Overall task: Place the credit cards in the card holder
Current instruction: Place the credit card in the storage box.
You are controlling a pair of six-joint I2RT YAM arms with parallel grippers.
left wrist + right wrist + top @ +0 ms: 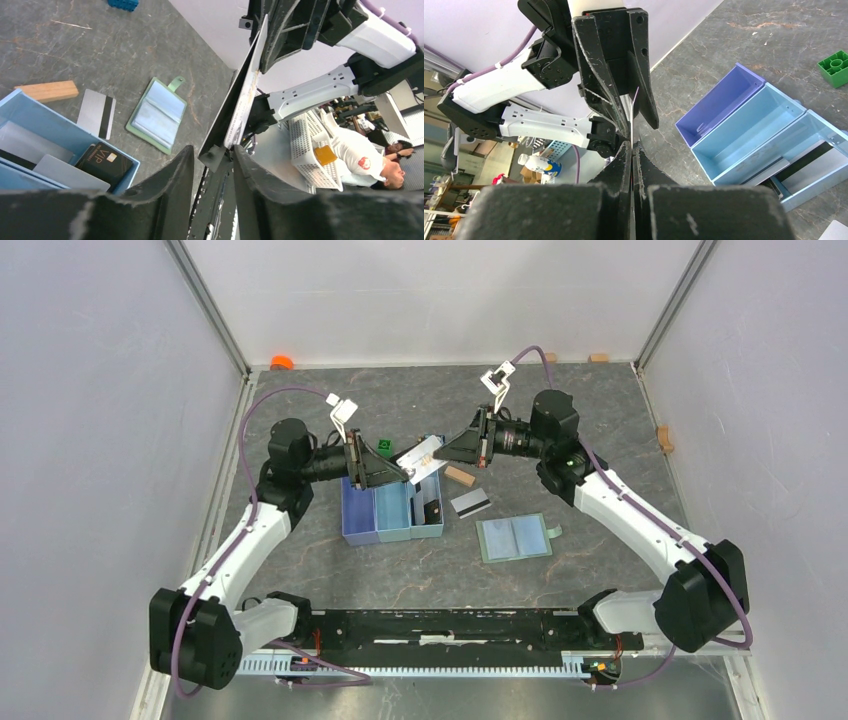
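Observation:
Above the tray, a whitish credit card [420,458] hangs in the air between my two grippers. My right gripper [447,451] is shut on one end of it; in the right wrist view the card [632,112] shows edge-on, rising from the pressed fingertips [631,146]. My left gripper [214,152] is open around the other end of the card [243,97], with a gap beside it. The sage-green card holder [513,537] lies open on the table to the right. A grey card with a dark stripe [470,503] lies beside it. More cards, one black [102,160], sit in the tray.
The three-compartment blue and purple tray [362,515] stands under the grippers. A wooden block [459,477] lies just behind the striped card, and a green brick [384,445] behind the tray. An orange object [282,362] sits at the far left corner.

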